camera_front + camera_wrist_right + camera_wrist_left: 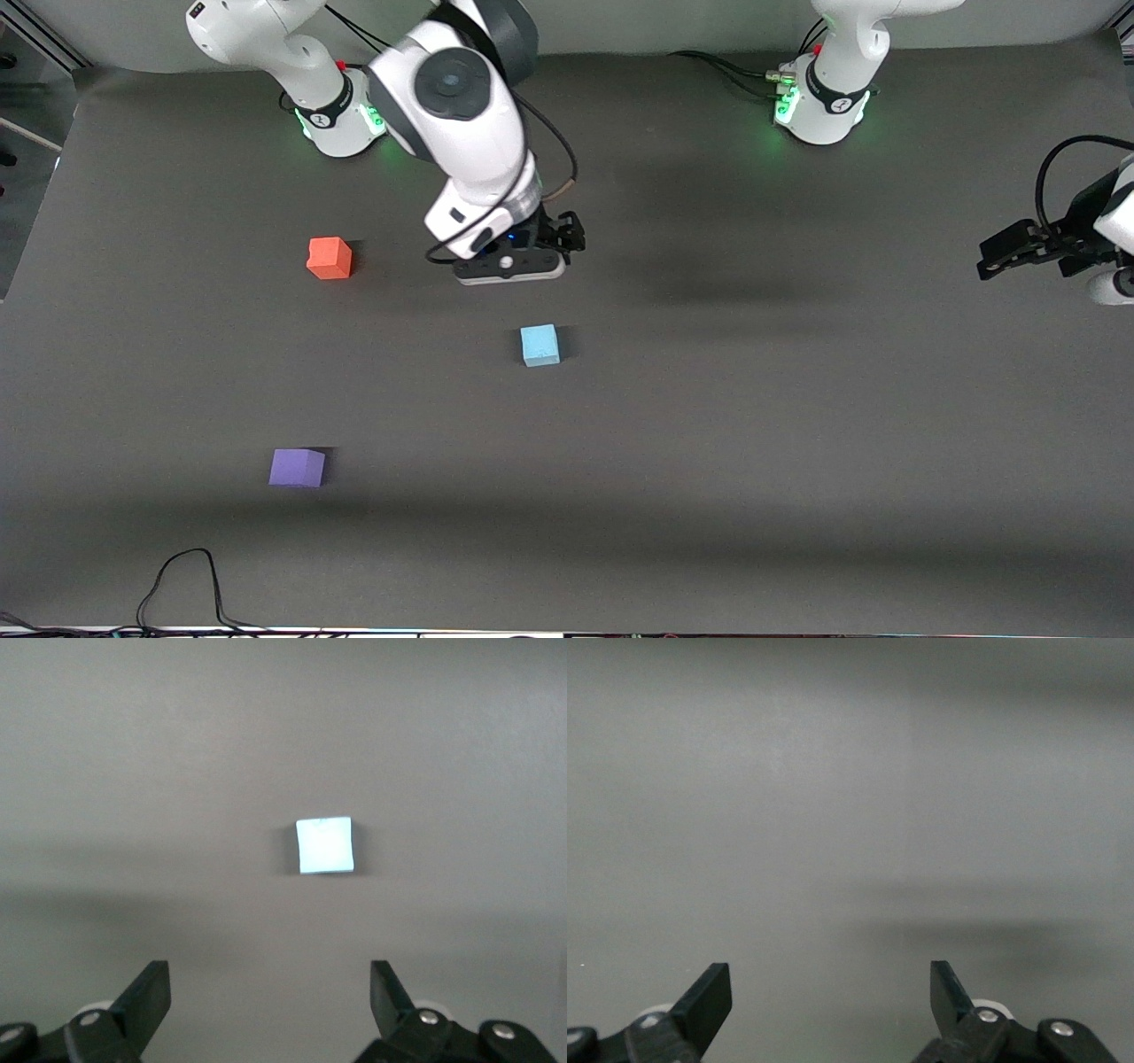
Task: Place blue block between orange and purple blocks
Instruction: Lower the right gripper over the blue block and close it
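Note:
The blue block (539,345) is a light sky-blue cube that sits alone near the middle of the dark mat. It also shows in the right wrist view (325,845), ahead of the fingers and apart from them. The orange block (329,258) sits toward the right arm's end of the table. The purple block (297,467) lies nearer to the front camera than the orange one. My right gripper (512,266) (270,988) hangs open and empty over bare mat close beside the blue block. My left gripper (1001,255) (831,988) waits open and empty over bare mat at the left arm's end.
A loose black cable (186,580) loops on the mat by the table's front edge. The two arm bases (341,115) (824,106) stand along the back of the table.

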{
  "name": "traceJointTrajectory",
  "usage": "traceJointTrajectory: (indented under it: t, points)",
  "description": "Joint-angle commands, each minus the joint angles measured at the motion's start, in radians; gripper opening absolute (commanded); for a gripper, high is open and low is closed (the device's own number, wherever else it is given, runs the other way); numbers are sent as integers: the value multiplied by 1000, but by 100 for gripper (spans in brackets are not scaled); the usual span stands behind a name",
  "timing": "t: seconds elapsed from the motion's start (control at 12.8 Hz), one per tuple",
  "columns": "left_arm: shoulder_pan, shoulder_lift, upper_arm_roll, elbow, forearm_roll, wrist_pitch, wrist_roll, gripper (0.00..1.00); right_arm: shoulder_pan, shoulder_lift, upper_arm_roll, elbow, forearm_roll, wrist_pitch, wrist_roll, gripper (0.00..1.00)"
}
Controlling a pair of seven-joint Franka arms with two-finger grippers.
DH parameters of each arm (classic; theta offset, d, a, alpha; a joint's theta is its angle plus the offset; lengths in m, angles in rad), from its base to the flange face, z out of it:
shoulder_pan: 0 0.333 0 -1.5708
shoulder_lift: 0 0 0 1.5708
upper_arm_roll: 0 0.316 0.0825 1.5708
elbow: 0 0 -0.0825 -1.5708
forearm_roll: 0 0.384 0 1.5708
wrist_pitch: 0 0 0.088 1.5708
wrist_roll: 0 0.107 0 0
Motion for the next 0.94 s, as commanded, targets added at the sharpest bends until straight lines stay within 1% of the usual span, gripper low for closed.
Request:
traceJointTrajectory:
  t: [0.0,0.16,0.23,0.39,0.55,0.7,0.78,0.86]
  points:
    - [-75,-50,64,-31,13,-14,36,100,38,-17,-15,-187,-70,202,-70,100]
    - [-73,-55,66,-29,13,-15,37,100,38,1,-14,-281,-128,340,-79,100]
    - [-73,-57,66,-23,13,-25,37,100,38,26,-15,-290,-132,375,-83,100]
    - [-73,-57,64,-17,13,-34,37,100,28,84,-23,-290,-130,434,-131,100]
    - [-74,-58,61,-3,13,-52,37,100,3,150,-24,-283,-121,507,-125,100]
    - [-70,-64,59,-1,13,-60,39,100,1,194,-24,-281,-121,561,-125,100]
    - [-63,-64,44,-1,13,-58,37,100,0,211,-24,-281,-119,581,-123,100]
    - [-35,-66,29,-1,13,-60,37,100,1,236,-26,-280,-116,603,-116,100]
